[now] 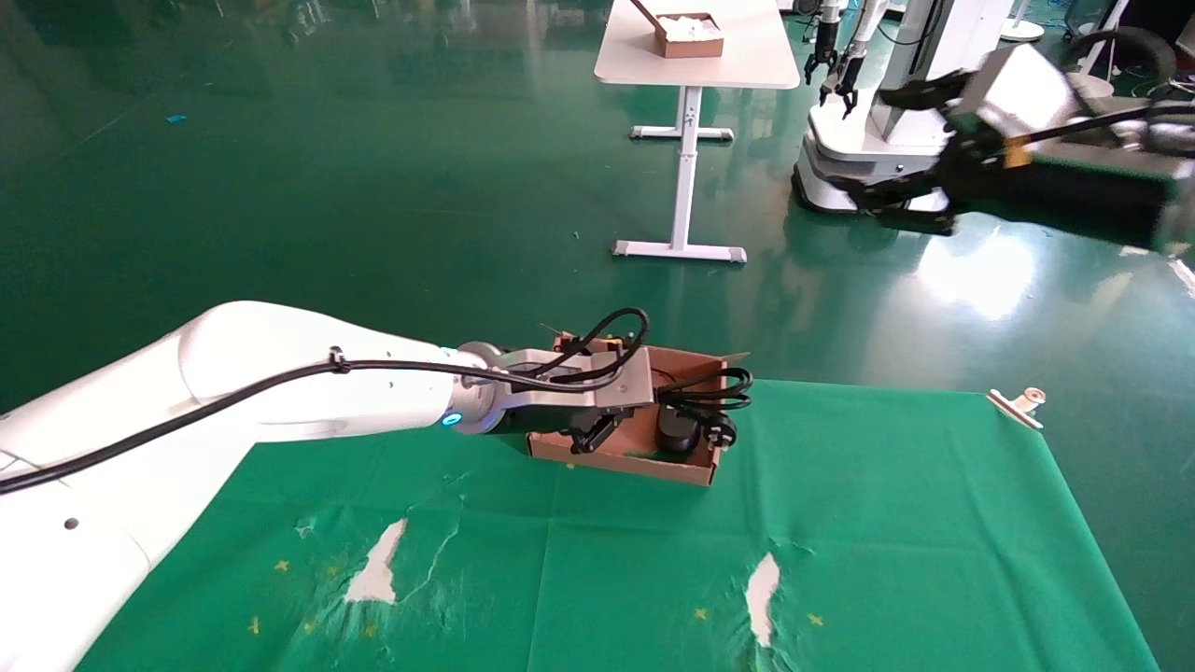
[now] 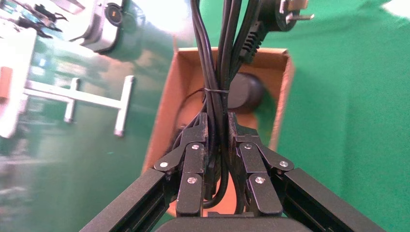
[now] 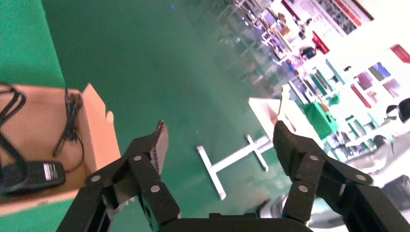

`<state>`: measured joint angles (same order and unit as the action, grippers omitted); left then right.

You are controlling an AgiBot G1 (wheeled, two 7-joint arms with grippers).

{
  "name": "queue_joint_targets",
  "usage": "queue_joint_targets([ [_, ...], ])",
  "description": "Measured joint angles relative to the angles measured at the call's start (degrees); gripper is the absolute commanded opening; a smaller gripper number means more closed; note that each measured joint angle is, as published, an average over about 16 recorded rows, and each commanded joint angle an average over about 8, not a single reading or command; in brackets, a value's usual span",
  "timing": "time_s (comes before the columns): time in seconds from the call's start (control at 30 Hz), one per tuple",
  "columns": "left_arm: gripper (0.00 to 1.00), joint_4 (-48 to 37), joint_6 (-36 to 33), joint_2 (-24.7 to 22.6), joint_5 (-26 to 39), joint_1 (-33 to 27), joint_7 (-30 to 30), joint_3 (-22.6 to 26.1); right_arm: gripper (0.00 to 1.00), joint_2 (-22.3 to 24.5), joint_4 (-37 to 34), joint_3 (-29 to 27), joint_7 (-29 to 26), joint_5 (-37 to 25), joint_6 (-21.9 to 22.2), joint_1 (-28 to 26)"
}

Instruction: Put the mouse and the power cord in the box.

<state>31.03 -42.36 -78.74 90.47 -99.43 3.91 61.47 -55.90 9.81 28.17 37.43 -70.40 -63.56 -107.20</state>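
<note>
Power cord point(image 1: 714, 385), a thick black looped bundle, hangs partly over the far right wall of the box point(image 1: 624, 459), its plug by the right wall. From the head camera, the shallow brown box sits on a green-covered desk point(image 1: 840, 523), near its far edge. The mouse point(image 1: 678, 433) lies inside the box, toward its right side. The left gripper point(image 1: 590, 431) reaches into the box from the left, closed around the cord's loops. The right gripper point(image 1: 901, 201) is raised high at the far right, well away from the box.

From the left wrist camera, the left gripper point(image 2: 220, 137) fingers point(image 2: 196, 150) pinch the cord point(image 2: 216, 63) bundle between them above the open box point(image 2: 169, 96). The mouse point(image 2: 244, 92) rests on the box floor beneath the cord.

From the right wrist camera, the right gripper point(image 3: 220, 137) is spread wide open, holding nothing. The box point(image 3: 99, 130) and mouse point(image 3: 34, 176) show at the left edge.
</note>
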Motion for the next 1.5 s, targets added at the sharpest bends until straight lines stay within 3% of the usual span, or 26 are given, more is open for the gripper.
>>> queue_joint_targets([
  [0.07, 0.20, 0.91, 1.54, -0.03, 0.44, -0.39, -1.56, 2.05, 1.00, 1.21, 0.27, 0.17, -0.77, -0.26, -0.88, -0.53],
  [0.23, 0.82, 2.26, 6.02, -0.08, 1.50, -1.68, -4.68, 6.14, 1.00, 3.38, 1.40, 0.59, -2.60, -0.81, -2.75, -1.02],
  [0.3, 0.99, 2.46, 7.40, -0.09, 1.78, -2.11, -5.56, 7.17, 1.00, 3.88, 1.83, 0.72, -3.12, -0.98, -3.22, -1.04],
  [0.5, 1.00, 2.53, 9.30, 0.02, 1.99, -2.63, -6.91, 8.31, 1.00, 4.52, 2.53, 0.85, -3.81, -1.12, -3.83, -0.98],
  [0.73, 1.00, 4.05, 7.15, 1.77, -0.02, -1.04, -7.08, 6.10, 1.00, 4.88, 4.31, 0.49, -5.07, -0.27, -4.19, 0.45],
  [1.5, 1.00, 18.39, -11.71, 17.39, -18.12, 13.46, -9.86, -13.13, 1.00, 10.53, 25.44, -4.02, -20.42, 10.00, -10.52, 16.56],
])
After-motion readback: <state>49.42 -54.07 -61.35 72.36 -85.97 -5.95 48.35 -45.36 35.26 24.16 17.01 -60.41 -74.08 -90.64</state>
